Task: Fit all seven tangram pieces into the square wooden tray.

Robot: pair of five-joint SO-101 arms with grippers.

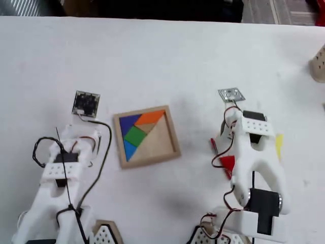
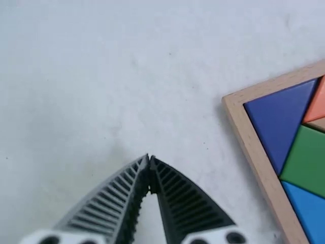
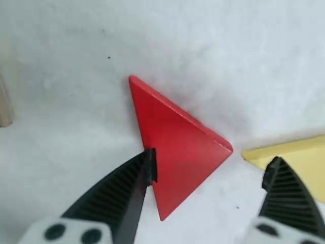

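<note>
Ribbed black fingers of my right gripper [image 3: 213, 166] stand open around the red wooden triangle [image 3: 177, 147], which lies flat on the white table [image 3: 203, 40]. One fingertip sits at one edge of the triangle. The other hangs apart from it, just beside the corner of a yellow wooden piece [image 3: 294, 157]. From above, the triangle [image 1: 227, 163] lies under my right arm, well apart from the square wooden tray [image 1: 174, 130]. The tray already holds a dark blue triangle [image 1: 128, 123], an orange piece [image 1: 151, 118], a green square [image 1: 135, 135] and a light blue piece [image 1: 129, 149], and its near half is bare wood. My left gripper [image 2: 149, 168] is closed on nothing, above bare table near the tray's corner [image 2: 249, 137]. I judge the step in hand to be picking up the red triangle. To do it well I should shift so the free finger clears the yellow piece and meets the triangle's opposite side, not its pointed corner. I should get low enough to catch the thin edges, then close squarely so the piece does not pivot or squirt out. Dragging the yellow piece along would spoil the later pick.
</note>
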